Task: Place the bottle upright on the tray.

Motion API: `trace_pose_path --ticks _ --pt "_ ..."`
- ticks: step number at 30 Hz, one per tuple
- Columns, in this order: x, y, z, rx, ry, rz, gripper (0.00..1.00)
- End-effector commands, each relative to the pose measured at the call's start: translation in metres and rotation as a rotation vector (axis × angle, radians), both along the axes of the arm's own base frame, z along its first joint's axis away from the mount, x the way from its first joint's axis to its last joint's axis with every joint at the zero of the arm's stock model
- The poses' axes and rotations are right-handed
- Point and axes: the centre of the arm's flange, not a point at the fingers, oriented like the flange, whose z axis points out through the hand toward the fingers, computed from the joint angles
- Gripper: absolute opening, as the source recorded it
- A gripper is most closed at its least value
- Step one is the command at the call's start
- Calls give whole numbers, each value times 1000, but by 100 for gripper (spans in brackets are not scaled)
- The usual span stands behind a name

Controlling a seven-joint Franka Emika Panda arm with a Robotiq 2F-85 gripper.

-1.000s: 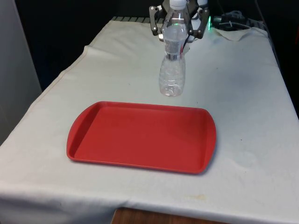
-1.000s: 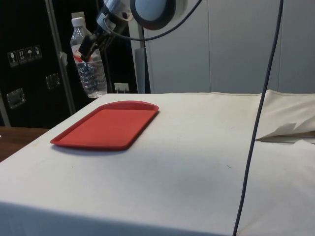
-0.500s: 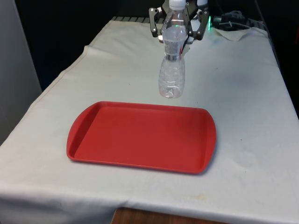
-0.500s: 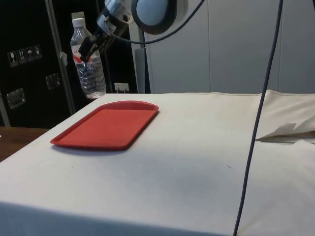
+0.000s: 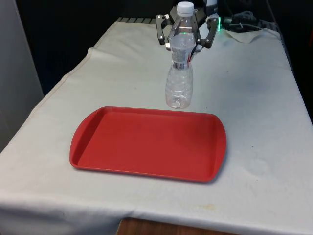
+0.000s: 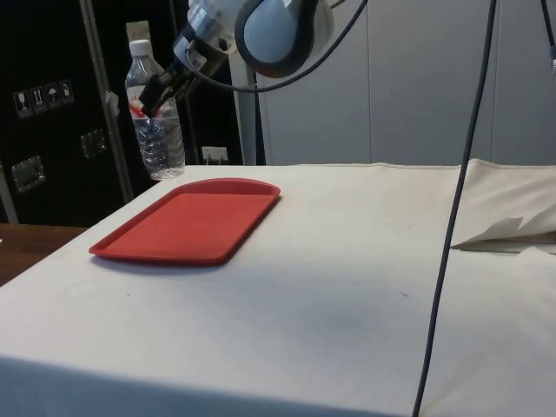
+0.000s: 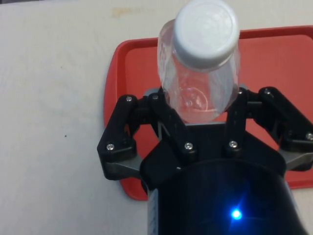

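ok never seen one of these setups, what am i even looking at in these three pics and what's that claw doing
It is a robot arm whose black gripper is clamped on a clear plastic bottle with a white cap, held upright in the air. One camera faces the arm across the table, one looks from the table's side, and one sits on the arm's wrist, looking down past the cap. On the white cloth lies a red tray with nothing on it. The bottle hangs over the tray, not yet set down.

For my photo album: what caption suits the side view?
Gripper holding a clear bottle upright in the air above the red tray.
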Motion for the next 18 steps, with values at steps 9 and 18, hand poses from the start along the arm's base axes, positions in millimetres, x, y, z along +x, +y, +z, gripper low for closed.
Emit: trace_pose_path --ticks 9,18 --pt "-3 0 -4 6 -48 -5 35" --pt "-2 -1 -5 2 -45 -5 35"
